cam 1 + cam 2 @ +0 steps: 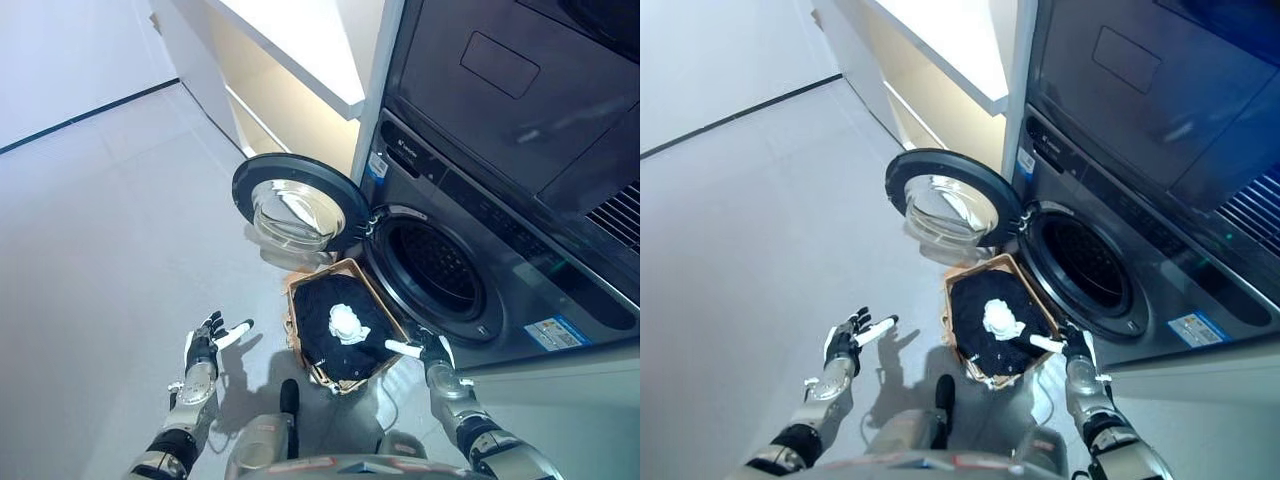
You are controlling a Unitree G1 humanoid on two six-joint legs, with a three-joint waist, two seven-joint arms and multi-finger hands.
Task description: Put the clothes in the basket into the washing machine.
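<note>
A brown basket [300, 330] stands on the floor in front of the washing machine [480, 250]. It holds dark clothes [330, 345] with a white garment [346, 322] on top. The machine's round door [295, 210] is swung open to the left and the drum opening [430, 265] is dark. My right hand [425, 350] is open at the basket's right rim, a white-tipped finger reaching over the dark clothes. My left hand [208, 345] is open and empty above the floor, left of the basket.
A pale cabinet with a white top [300, 50] stands left of the machine. A second appliance [520, 70] is stacked above the washer. Grey floor [100, 250] stretches to the left.
</note>
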